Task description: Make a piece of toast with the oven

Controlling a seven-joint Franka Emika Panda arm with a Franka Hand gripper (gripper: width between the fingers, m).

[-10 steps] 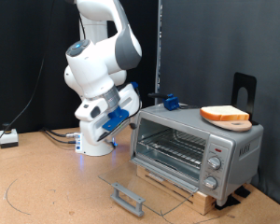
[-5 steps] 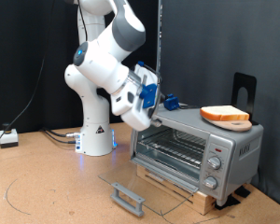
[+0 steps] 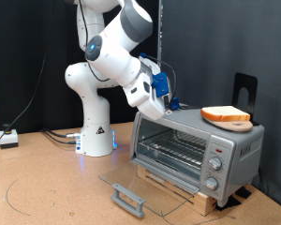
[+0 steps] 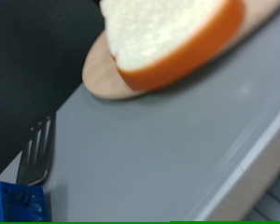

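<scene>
The piece of toast [image 3: 226,114] lies on a round tan wooden plate [image 3: 236,124] on top of the silver oven [image 3: 232,142] at the exterior view's right. The oven's glass door [image 3: 140,184] hangs open and flat, with its wire rack [image 3: 176,147] bare. My gripper [image 3: 167,97] hovers above the oven's top at its left end, pointing toward the toast and apart from it. In the wrist view the toast [image 4: 168,33] and the plate [image 4: 105,77] fill the upper part, above the oven's grey top [image 4: 168,140]. No fingers show there.
A small blue fitting [image 3: 172,101] sits at the oven's back left corner. It also shows in the wrist view [image 4: 14,201]. A black stand [image 3: 244,89] rises behind the oven. The oven rests on a wooden base [image 3: 192,192]. Cables and a small box [image 3: 7,139] lie at the left.
The arm has swung up and to the exterior view's right, carrying the gripper from beside the robot's base to just over the oven's left top edge.
</scene>
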